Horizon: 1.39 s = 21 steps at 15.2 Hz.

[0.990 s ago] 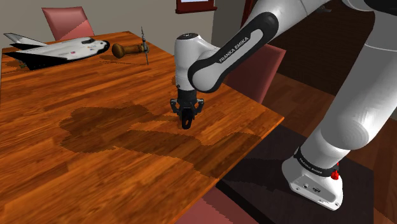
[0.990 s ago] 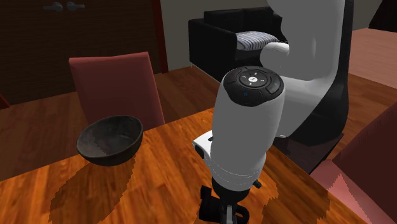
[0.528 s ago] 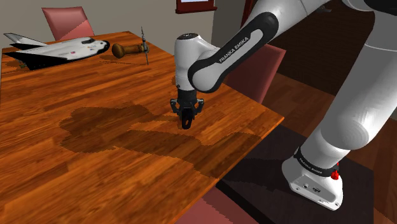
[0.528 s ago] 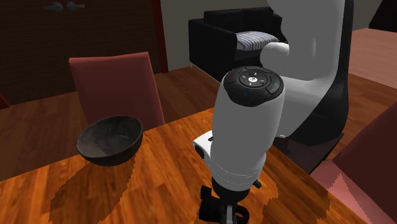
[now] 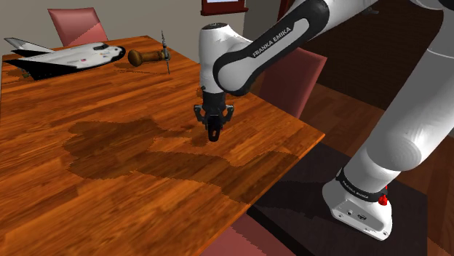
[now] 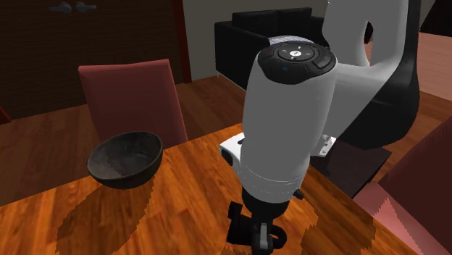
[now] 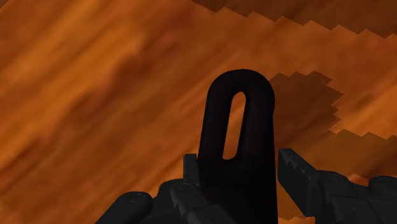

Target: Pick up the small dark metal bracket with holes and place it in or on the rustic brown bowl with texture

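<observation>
The small black bracket (image 7: 257,121), rounded at its end and pierced by a long slot, stands between my gripper's (image 7: 236,160) fingers, which are shut on it. In the shoulder view the gripper (image 5: 213,131) hangs just above the wooden table (image 5: 109,167), near its right edge, with the bracket (image 5: 214,136) poking out below. The dark, rough-textured bowl (image 6: 124,159) sits on the table in front of a red chair (image 6: 130,90), off to the left of the gripper (image 6: 253,235) in the second exterior view.
A toy space shuttle (image 5: 65,54) and a brown-handled tool (image 5: 148,56) lie at the table's far end. Another red chair (image 5: 295,80) stands behind the arm, past the table's edge. A black sofa (image 6: 268,36) is in the background.
The arm has risen a little, lifting the gripper and the bracket slightly higher off the table. The bowl has not moved.
</observation>
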Available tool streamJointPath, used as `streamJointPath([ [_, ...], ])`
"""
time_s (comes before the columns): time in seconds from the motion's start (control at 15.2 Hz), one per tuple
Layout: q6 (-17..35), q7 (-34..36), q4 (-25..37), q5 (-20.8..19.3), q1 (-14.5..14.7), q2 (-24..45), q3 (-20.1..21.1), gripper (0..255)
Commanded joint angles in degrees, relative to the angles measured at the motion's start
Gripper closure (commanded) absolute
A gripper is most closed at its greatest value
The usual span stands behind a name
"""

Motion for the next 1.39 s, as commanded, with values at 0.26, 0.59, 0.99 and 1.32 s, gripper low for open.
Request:
streamJointPath([
  [0.26, -4.49, -1.56, 1.68, 2.23, -0.21, -3.23, 0.15, 255],
  [0.59, -8.28, -2.58, 3.49, 3.62, -0.3, -5.51, 0.05, 255],
  [0.99, -12.87, -3.5, 6.07, 4.85, -0.37, -7.78, -0.19, 255],
  [1.32, -16.7, -4.06, 8.56, 5.57, -0.43, -9.29, -0.44, 255],
])
